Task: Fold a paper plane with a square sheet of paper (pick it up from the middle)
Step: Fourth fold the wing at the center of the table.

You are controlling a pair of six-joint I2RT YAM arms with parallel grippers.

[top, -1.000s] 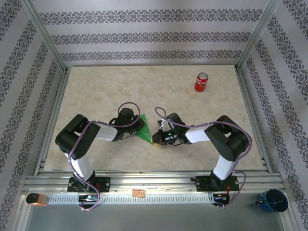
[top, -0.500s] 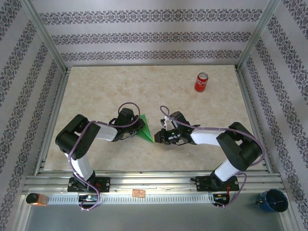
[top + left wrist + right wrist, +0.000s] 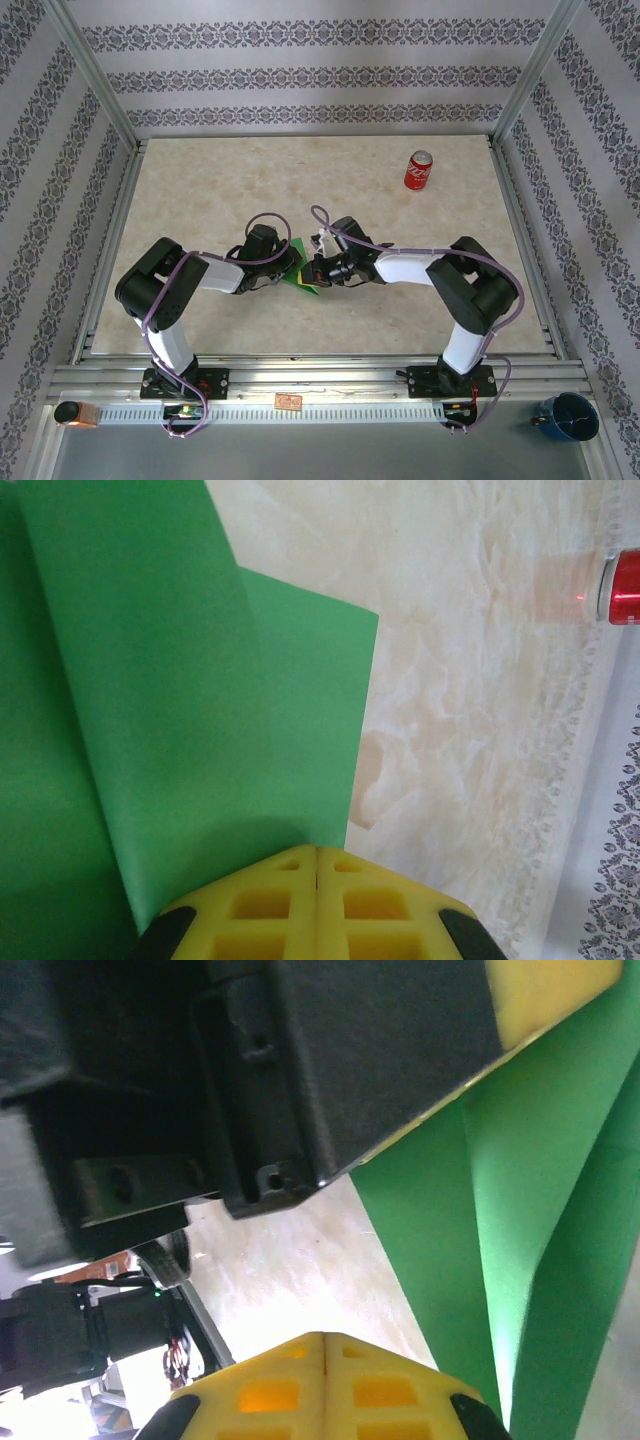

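From above the near edge, the fixed camera looks down over the whole table [image 3: 200,190]. Both wrist cameras sit close and low over the paper [image 3: 150,730], facing it from opposite sides. The left one looks on toward the can [image 3: 620,585], which the overhead view shares.

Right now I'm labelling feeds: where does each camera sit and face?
Top external: above, behind the bases, looking down on the table; both arms, left gripper and right gripper at the green paper.
Left wrist: over its shut fingers, across the paper toward the red soda can.
Right wrist: over its shut fingers, at the paper and left gripper.
Shared: the paper, all three.
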